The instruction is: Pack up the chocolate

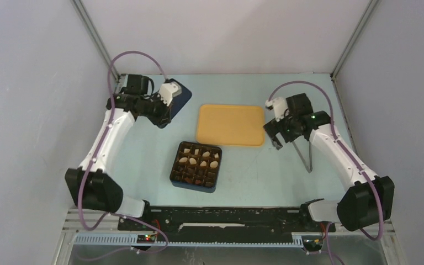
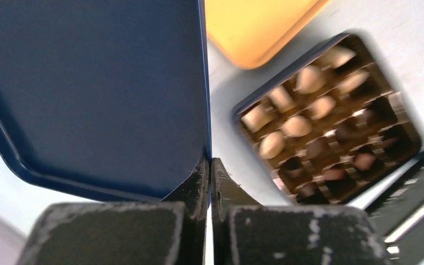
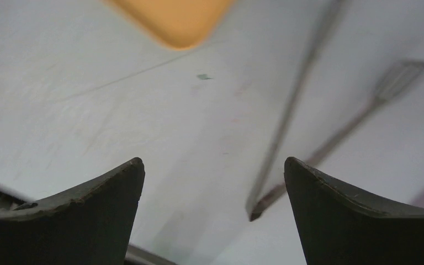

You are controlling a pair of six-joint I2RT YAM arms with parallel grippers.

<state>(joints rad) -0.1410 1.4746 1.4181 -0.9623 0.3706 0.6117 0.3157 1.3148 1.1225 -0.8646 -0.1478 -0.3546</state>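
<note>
The chocolate sits in the brown gridded insert of the dark blue square box [image 1: 215, 167]: cream-white pieces [image 1: 192, 160] in the far cells, dark brown pieces [image 1: 196, 178] in the near cells. The left wrist view also shows cream-white pieces [image 2: 297, 126] and dark brown pieces [image 2: 364, 160]. My left gripper [image 1: 162, 112] is shut on the edge of the dark blue lid [image 1: 181, 98], held tilted at the back left. In the left wrist view the left gripper [image 2: 210, 161] pinches the lid [image 2: 88, 94]. My right gripper [image 1: 276, 139] is open and empty above the table, right of the box; it also shows in the right wrist view [image 3: 214, 165].
An orange tray [image 1: 231, 125] lies behind the box, also in the left wrist view [image 2: 256, 25] and the right wrist view [image 3: 171, 19]. Metal tongs [image 1: 305, 150] lie on the table under the right arm and show in the right wrist view [image 3: 287, 124]. Walls enclose the table.
</note>
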